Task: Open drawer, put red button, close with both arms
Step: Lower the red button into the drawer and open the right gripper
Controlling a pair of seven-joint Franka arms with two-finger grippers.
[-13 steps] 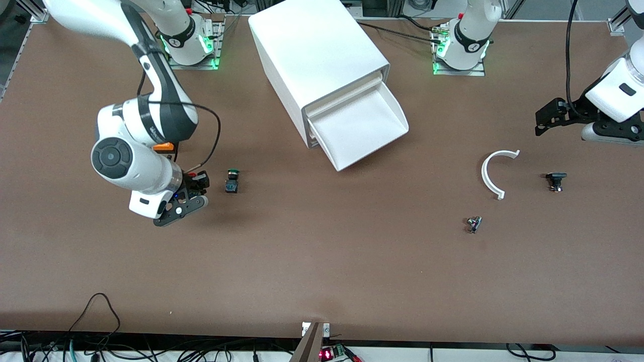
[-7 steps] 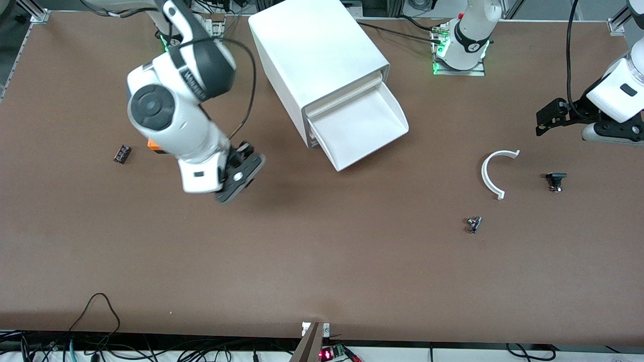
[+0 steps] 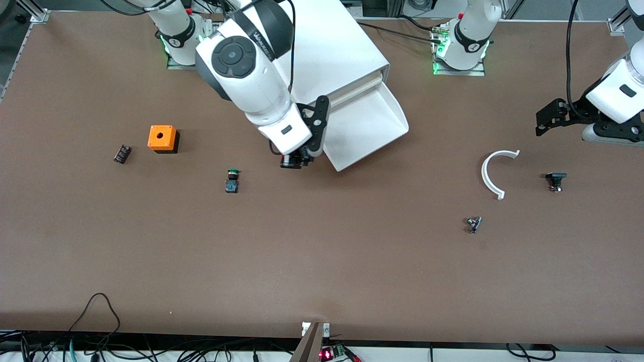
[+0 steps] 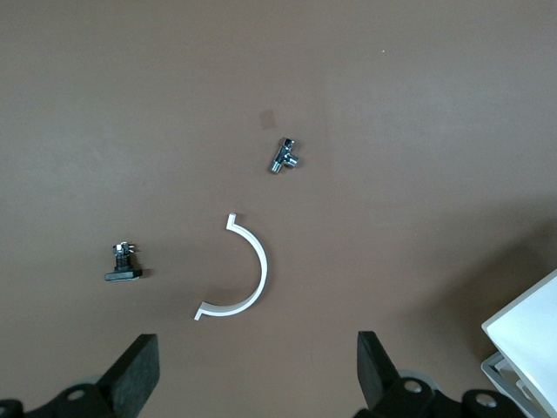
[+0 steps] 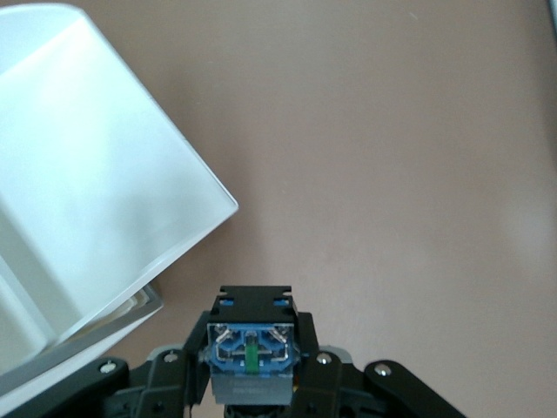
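Observation:
My right gripper (image 3: pixel 298 160) is shut on a small button with a black-and-blue body (image 5: pixel 252 348). Its cap is hidden, so I cannot see red. It hangs over the table just beside the front corner of the open drawer (image 3: pixel 370 128), toward the right arm's end. The drawer is the lowest one of the white cabinet (image 3: pixel 314 55), pulled out and empty; its wall shows in the right wrist view (image 5: pixel 96 183). My left gripper (image 3: pixel 546 120) is open (image 4: pixel 257 383) and waits in the air at the left arm's end of the table.
A green-capped button (image 3: pixel 232 181), an orange box with a hole (image 3: pixel 162 138) and a small black part (image 3: pixel 122 153) lie toward the right arm's end. A white curved piece (image 3: pixel 490 176), a black part (image 3: pixel 555 180) and a metal fitting (image 3: pixel 473 223) lie toward the left arm's end.
My right arm swung from beside the green button to the open drawer's corner, carrying the button. The orange box and the small black part came into view. The left arm stayed still.

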